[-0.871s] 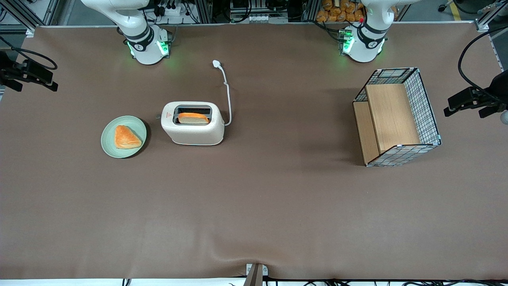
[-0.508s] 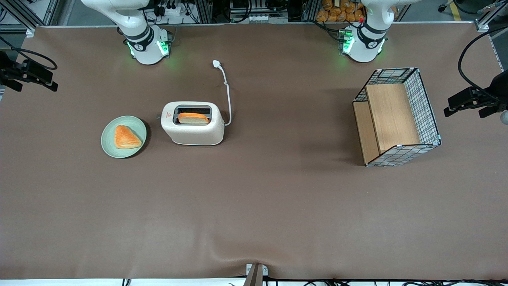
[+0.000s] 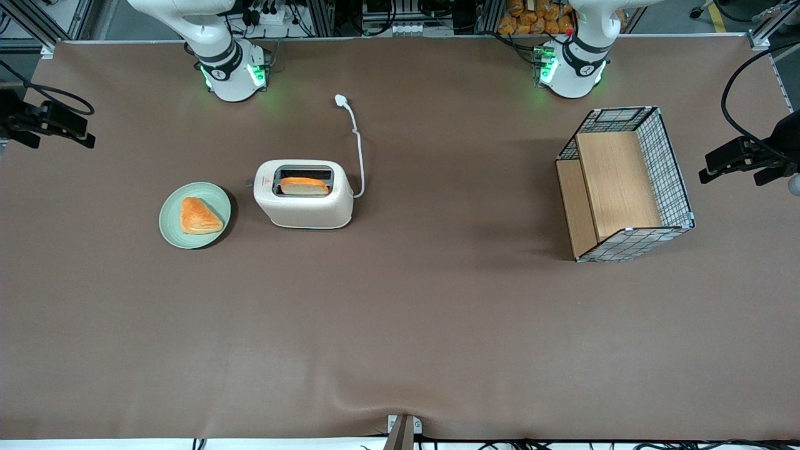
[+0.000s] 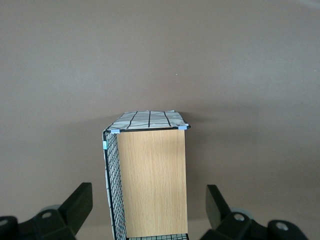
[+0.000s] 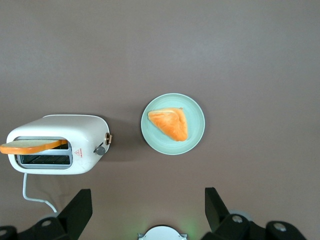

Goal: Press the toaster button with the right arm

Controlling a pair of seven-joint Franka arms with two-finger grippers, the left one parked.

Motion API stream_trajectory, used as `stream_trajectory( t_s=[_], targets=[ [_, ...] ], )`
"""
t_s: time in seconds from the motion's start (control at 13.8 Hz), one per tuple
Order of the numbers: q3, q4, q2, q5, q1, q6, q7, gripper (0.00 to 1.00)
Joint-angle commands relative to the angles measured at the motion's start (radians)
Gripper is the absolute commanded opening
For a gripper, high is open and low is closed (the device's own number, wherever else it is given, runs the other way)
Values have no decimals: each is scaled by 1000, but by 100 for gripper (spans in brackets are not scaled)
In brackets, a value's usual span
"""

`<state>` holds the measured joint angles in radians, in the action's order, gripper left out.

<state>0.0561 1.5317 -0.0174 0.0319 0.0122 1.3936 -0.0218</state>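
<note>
One target: toaster button on toaster. Gripper high above, fingers spread; close them, descend squarely.

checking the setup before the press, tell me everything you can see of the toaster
The cream-white rounded two-slot toaster looks like smooth plastic and stands upright on the brown table, beside the pale green plate with a pastry. One slice of bread sticks up from the slot nearer the front camera; the other slot looks empty. A small red triangle mark sits on top at the plate end, where a small grey lever and a brass-coloured knob protrude. A white cord with plug trails toward the arm bases. The right arm's hand hangs open well above, touching nothing.
</note>
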Motion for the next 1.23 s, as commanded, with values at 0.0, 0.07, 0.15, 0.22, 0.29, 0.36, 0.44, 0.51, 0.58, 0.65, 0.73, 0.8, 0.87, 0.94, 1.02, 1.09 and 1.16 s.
stream_trajectory(
  t_s=[0.0, 0.07, 0.15, 0.22, 0.29, 0.36, 0.44, 0.51, 0.58, 0.65, 0.73, 0.8, 0.87, 0.94, 1.02, 1.09, 1.16],
  targets=[
    [-12, -15, 57, 58, -18, -63, -22, 100],
    [-12, -4, 72, 81, -14, -71, -23, 100],
    [-12, 17, 80, 97, -8, -70, -15, 100],
    [-13, 51, 82, 112, 0, -64, -13, 100],
    [-13, 89, 83, 135, 12, -53, -12, 100],
    [-13, 123, 83, 161, 14, -36, -4, 100],
    [-13, 154, 83, 181, 18, -18, 3, 100],
    [-13, 178, 83, 195, 20, -4, 5, 100],
    [-13, 209, 83, 209, 22, 11, 5, 100],
    [-13, 240, 83, 232, 22, 24, 5, 100],
    [-13, 272, 85, 252, 20, 34, 5, 100],
    [-13, 306, 86, 272, 19, 54, 5, 100],
    [-13, 336, 88, 290, 18, 74, 5, 100],
    [-13, 358, 97, 313, 18, 88, 5, 100],
    [-13, 367, 115, 335, 18, 91, 5, 100],
    [-13, 367, 140, 356, 20, 90, 5, 81],
    [-13, 367, 161, 379, 20, 91, 5, 48]
  ],
)
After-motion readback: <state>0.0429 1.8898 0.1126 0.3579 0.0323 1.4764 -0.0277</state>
